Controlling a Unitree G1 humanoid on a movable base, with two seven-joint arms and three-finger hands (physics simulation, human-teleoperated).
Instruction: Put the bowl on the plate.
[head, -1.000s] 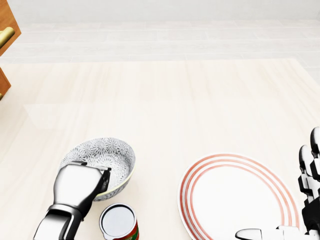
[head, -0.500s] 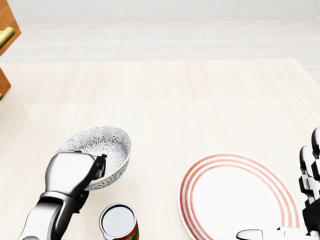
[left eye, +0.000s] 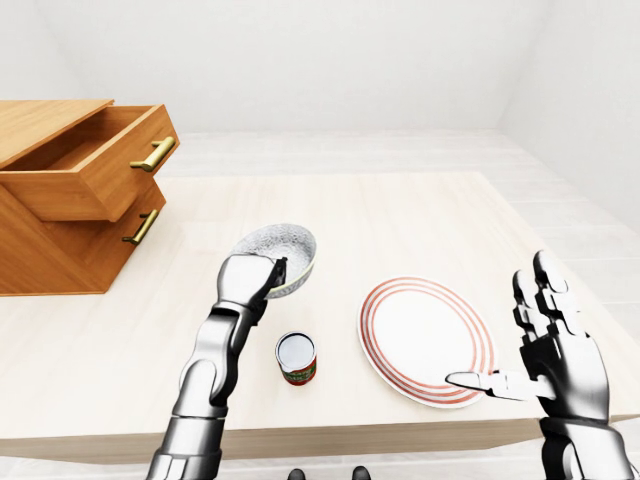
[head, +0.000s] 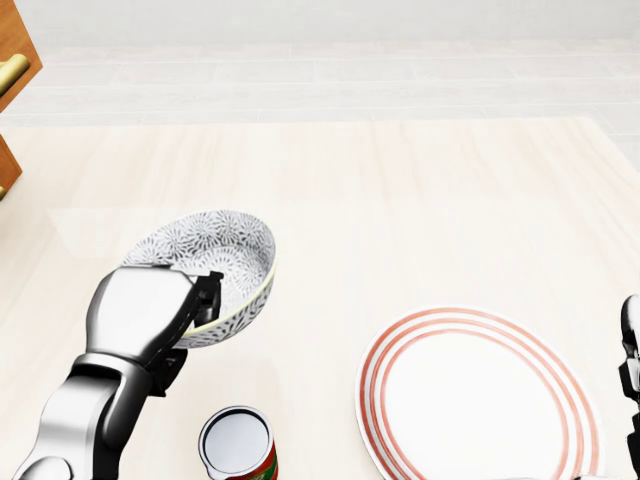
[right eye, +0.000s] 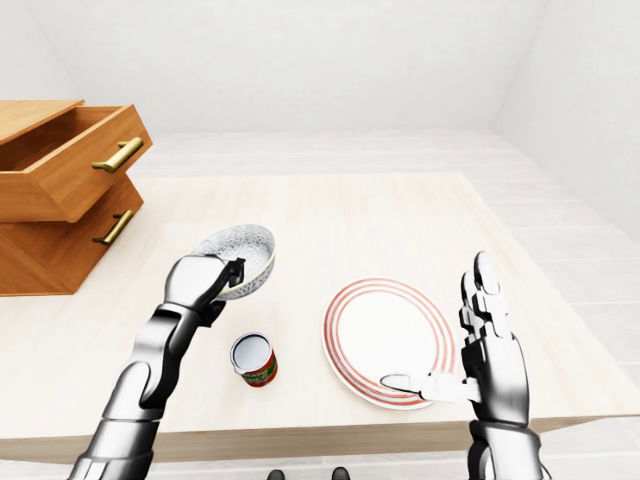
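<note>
The left robot hand (head: 150, 315), silver with dark joints, comes up from the lower left of the head view. Its fingers are closed over the near rim of a grey-and-white flower-patterned bowl with a pale yellow edge (head: 212, 262), gripping it. The bowl sits left of centre in that view and is held tilted, with its opening turned up and slightly away from the hand. The pictures do not settle whether its base is clear of the pale wooden tabletop (head: 400, 190). Well apart to the right, in the lower right of the same view, a round white plate with red rings near its rim (head: 480, 400) lies flat on the tabletop with nothing on it. A small tin can with a red label and a silver top (head: 238, 445) stands upright between bowl and plate, at the bottom edge of the frame just below the bowl. In the left-eye view the right robot hand (left eye: 555, 350) stands at the lower right, spread wide and holding nothing. Its fingers point upward and its thumb reaches left toward the plate's lower right rim. A light-brown wooden drawer chest with brass handles (left eye: 70, 200) occupies the upper left, its top drawer pulled out.
</note>
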